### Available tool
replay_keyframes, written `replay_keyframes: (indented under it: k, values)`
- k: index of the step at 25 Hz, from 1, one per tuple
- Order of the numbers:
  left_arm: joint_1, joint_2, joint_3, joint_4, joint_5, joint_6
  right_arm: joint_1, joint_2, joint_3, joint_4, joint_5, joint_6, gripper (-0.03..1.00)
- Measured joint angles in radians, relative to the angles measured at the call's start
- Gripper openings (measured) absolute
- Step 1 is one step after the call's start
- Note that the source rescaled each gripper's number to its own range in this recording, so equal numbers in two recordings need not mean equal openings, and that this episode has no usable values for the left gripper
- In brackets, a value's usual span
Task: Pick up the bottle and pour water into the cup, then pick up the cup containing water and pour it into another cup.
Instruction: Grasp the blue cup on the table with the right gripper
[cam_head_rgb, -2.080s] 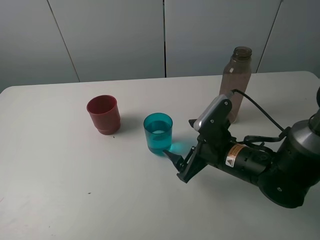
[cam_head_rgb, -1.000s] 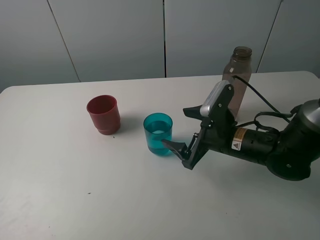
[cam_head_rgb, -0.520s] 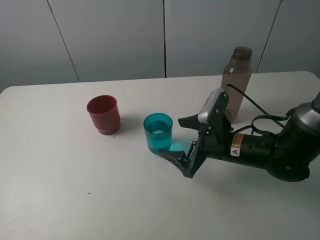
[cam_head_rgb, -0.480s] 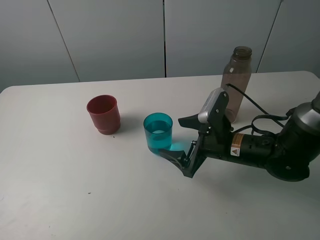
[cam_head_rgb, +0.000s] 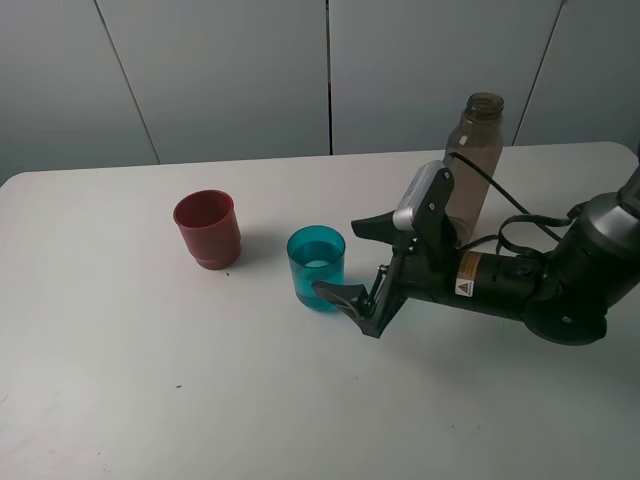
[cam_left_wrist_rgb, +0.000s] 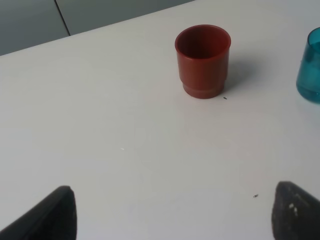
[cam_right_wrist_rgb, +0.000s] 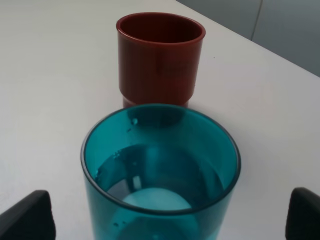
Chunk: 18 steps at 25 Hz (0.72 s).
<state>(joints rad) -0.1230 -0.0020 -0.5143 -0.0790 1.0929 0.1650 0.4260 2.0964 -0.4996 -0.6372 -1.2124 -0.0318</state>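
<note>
Seen from the high camera, the teal cup (cam_head_rgb: 316, 268) stands upright holding water. The right gripper (cam_head_rgb: 338, 258) lies level just to its right, jaws spread wide and empty, and the bottle (cam_head_rgb: 474, 160) stands farther right. The left wrist view shows the left gripper (cam_left_wrist_rgb: 177, 215) parted and empty, well apart from the teal cup (cam_left_wrist_rgb: 310, 65). In the right wrist view the teal cup (cam_right_wrist_rgb: 160, 170) sits dead ahead between the fingers (cam_right_wrist_rgb: 25, 215), with the red cup (cam_right_wrist_rgb: 160, 57) straight behind. The right arm is clearly the nearer, so a short straight advance should bracket the cup.

My matte black arm (cam_head_rgb: 560, 292), grey wrist housing (cam_head_rgb: 421, 198), looped black cables (cam_head_rgb: 520, 232), small warning-triangle sticker (cam_head_rgb: 464, 287), curved black fingers (cam_head_rgb: 343, 294).
</note>
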Motion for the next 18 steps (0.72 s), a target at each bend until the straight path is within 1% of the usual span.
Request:
replay_keyframes:
  k: [5, 18]
  values:
    - [0.000, 0.000, 0.000, 0.000, 0.000, 0.000, -0.004, 0.026, -0.008, -0.029, 0.006, 0.002, 1.00]
    - [0.000, 0.000, 0.000, 0.000, 0.000, 0.000, -0.010, 0.051, -0.063, -0.033, 0.014, -0.001, 1.00]
